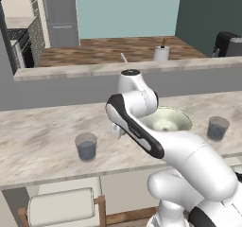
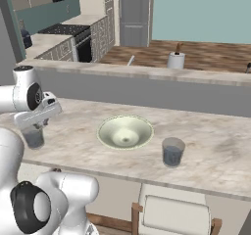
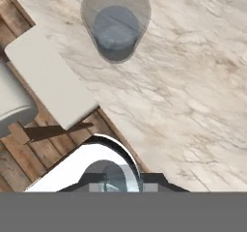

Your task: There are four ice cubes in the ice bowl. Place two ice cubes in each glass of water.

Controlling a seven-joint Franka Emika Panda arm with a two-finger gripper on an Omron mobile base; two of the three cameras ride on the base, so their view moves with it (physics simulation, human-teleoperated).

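Chair: nearest to us, a pale padded chair (image 1: 60,206) on a wooden frame is tucked against the front edge of the worktop (image 1: 38,141). From the right side it shows below the right-hand glass.

Arm: the white arm (image 1: 189,160) rises from the base and bends forward over the front half of the worktop, with its hand pointing down.

Fingers: the fingers (image 3: 89,181) stand close together, not spread. In the hand view we see a small pale, see-through piece between their tips, which we take for an ice cube (image 3: 115,181). It is too small and too blurred for us to be sure.

Left glass: a short clear glass of water (image 1: 86,146) stands upright near the front edge, just beside the hand and lower than it. In the hand view it lies ahead of the fingers, not straight under them.

Bowl: the wide, shallow cream-green bowl (image 2: 125,131) sits in the middle of the worktop, between the two glasses and apart from both. We cannot make out how many cubes lie in it.

Right glass: the second glass of water (image 2: 172,152) stands upright to the right of the bowl, well apart from the hand.

Ledge: behind the worktop runs a raised ledge (image 1: 71,71), and beyond it stands a white mug (image 1: 161,54) with a brown stick in it.

Beyond: a wooden floor and grey cabinets.
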